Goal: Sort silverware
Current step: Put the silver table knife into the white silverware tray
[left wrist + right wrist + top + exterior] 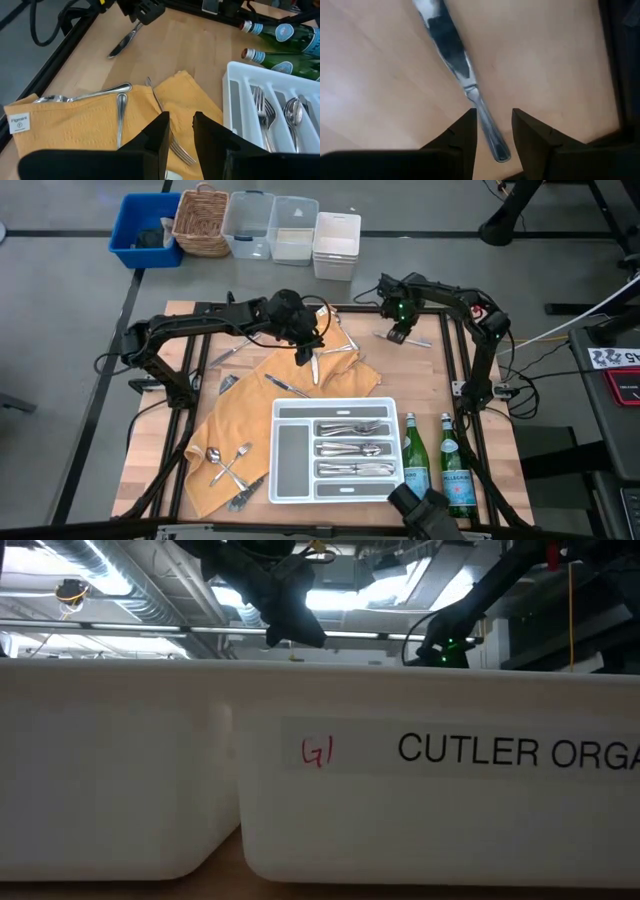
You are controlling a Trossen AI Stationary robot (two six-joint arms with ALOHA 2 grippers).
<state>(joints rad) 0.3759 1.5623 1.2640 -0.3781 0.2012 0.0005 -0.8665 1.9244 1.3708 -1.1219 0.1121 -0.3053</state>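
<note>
R gripper (492, 131) at far-right table corner, fingers spread astride table knife (455, 60) lying on wood, not pinching. L gripper (180, 137) over fork (170, 137) on yellow cloth (75, 125), beside white tray (290, 480).

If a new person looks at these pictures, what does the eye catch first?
First, the white tray at the table's near edge, with silverware in three slots. Next, the yellow cloth with scattered pieces. At the far right, the right gripper stands open over a knife.
</note>
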